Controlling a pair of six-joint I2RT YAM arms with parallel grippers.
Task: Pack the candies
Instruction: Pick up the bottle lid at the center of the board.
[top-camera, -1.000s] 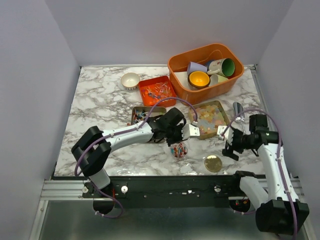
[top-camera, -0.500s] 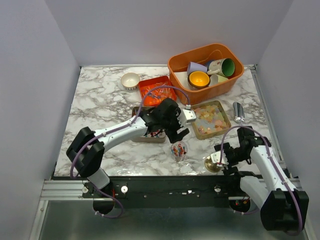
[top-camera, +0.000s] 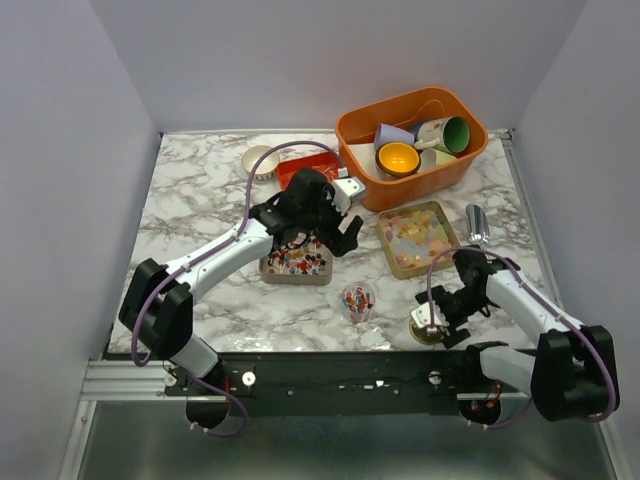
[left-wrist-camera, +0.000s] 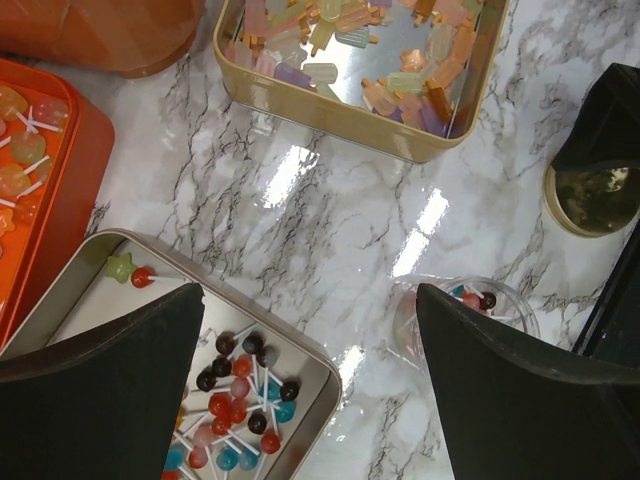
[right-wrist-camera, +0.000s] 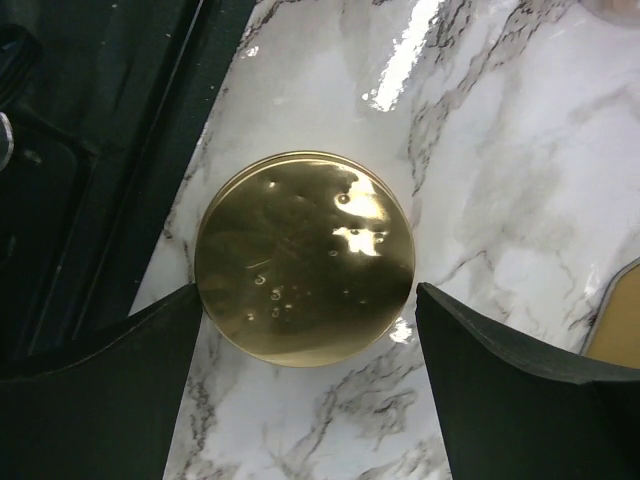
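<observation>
The clear cup (top-camera: 358, 300) near the front of the table (left-wrist-camera: 300, 200) serves as the landmark. It holds a good number of colourful candies (left-wrist-camera: 470, 295), so packing looks well under way.

Most of the stock sits behind the cup. To its left and a little further back is a silver tin (left-wrist-camera: 90, 305) of round sweets on sticks (left-wrist-camera: 240, 400). To its right and further back is a gold tin (left-wrist-camera: 330, 115) of pastel gummies (left-wrist-camera: 400, 80). Further back on the left is an orange tray (left-wrist-camera: 70, 190) with more pieces.

The left gripper (left-wrist-camera: 308, 320) hangs above the silver tin's near corner, left of the cup. Its jaws are wide apart and hold nothing. That suits a descent onto the loose sweets below, probably to move them to the cup.

To the right of the cup, by the table's front edge, lies a gold disc (right-wrist-camera: 305, 258), flat on the marble. The right gripper (right-wrist-camera: 307, 300) is directly above it, its 2 fingers spread wide, 1 on each side, and not closed on it. The disc looks like a lid, so this arm seems set to pick it up. I cannot tell whether the fingertips touch the table.
</observation>
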